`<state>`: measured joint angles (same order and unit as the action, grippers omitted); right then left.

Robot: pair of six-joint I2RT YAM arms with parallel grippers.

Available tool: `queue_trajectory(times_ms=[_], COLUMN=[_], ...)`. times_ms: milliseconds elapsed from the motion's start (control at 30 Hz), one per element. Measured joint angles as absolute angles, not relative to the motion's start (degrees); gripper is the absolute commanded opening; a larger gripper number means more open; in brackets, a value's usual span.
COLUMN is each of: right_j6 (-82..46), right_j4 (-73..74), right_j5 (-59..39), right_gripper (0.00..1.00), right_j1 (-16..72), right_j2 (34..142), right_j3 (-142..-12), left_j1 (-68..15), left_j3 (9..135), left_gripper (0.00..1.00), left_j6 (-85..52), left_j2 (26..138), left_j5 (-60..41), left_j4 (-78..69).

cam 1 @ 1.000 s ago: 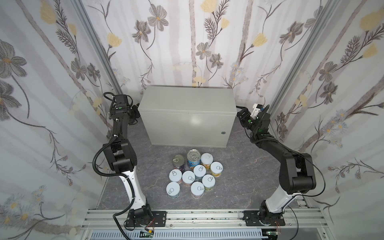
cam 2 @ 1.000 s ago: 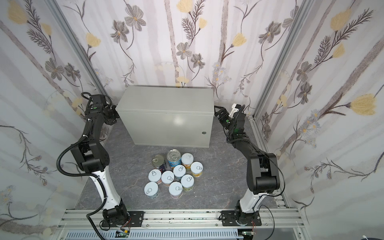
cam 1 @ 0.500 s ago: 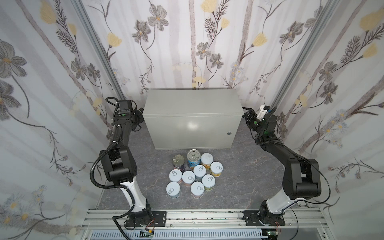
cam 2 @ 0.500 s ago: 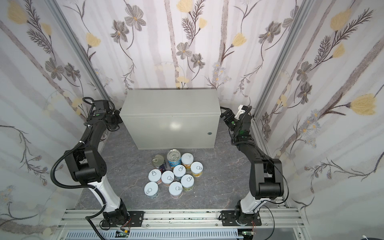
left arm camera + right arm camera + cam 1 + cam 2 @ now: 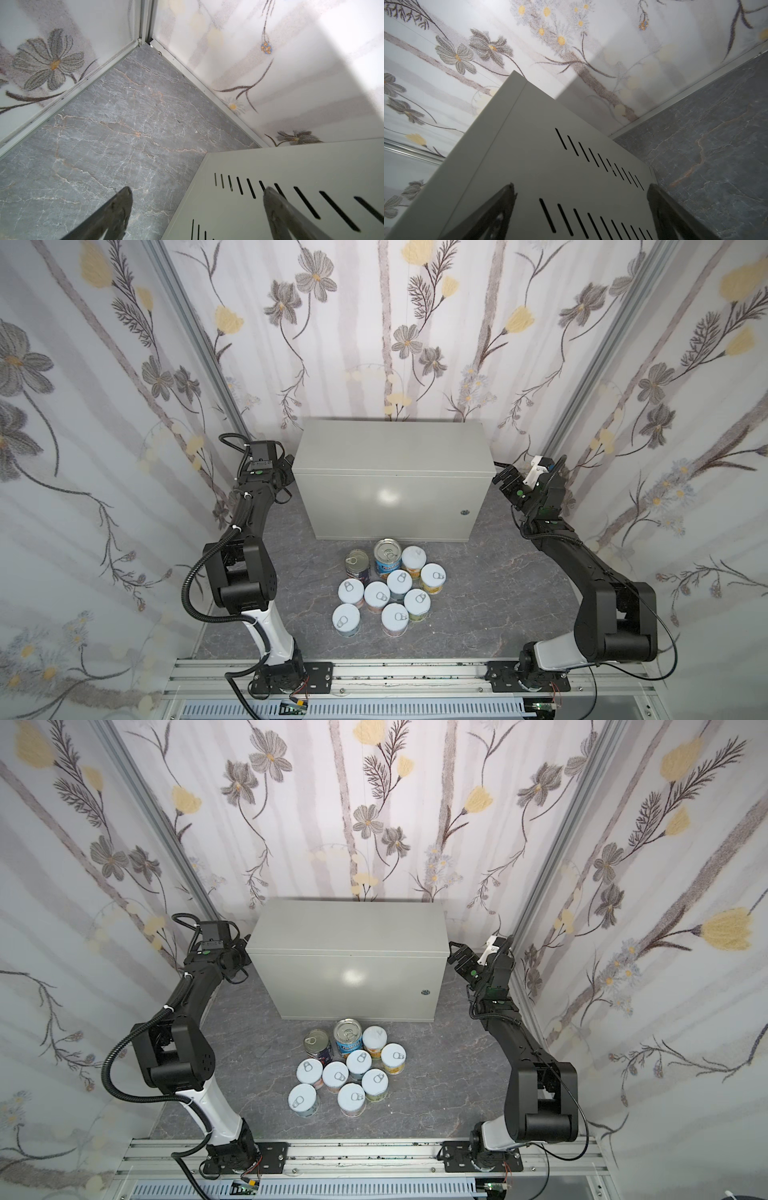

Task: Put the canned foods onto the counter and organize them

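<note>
While ten cans (image 5: pixel 399 581) are grouped on floor (image 5: pixel 478 593), nothing is placed yet.
L pincer (image 5: pixel 287 467) & R pincer (image 5: pixel 505 481) are held wide, empty, at table (image 5: pixel 390 448) ends; the counter is to be shifted further next.

Ten upright cans (image 5: pixel 399 580) in a cluster just before the light-grey counter (image 5: pixel 390 452)

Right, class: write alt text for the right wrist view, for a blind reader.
The counter, its grey side cut with vent slots, looms beyond the right gripper, jaws wide open; floral wall and dark marbled floor lie behind.
</note>
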<state>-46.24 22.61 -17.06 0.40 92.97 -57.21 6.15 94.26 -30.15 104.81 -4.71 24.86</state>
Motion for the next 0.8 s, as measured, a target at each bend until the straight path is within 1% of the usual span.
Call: queue_trajectory(times_ms=[367, 800], right_j6=[-43.20, -42.35], right_j4=[19.94, 18.20], right_j5=[-10.11, -9.32], right_gripper=[1.00, 1.00], right_j1=[-1.54, -1.89], right_j2=[88.31, 88.73], right_j3=[-53.93, -54.74], left_j1=[2.39, 1.45], left_j3=[88.62, 83.99], left_gripper=[1.00, 1.00], left_j6=[-30.46, -31.38], left_j2=[99.31, 94.78], left_j5=[1.04, 4.75], left_j4=[25.21, 25.63])
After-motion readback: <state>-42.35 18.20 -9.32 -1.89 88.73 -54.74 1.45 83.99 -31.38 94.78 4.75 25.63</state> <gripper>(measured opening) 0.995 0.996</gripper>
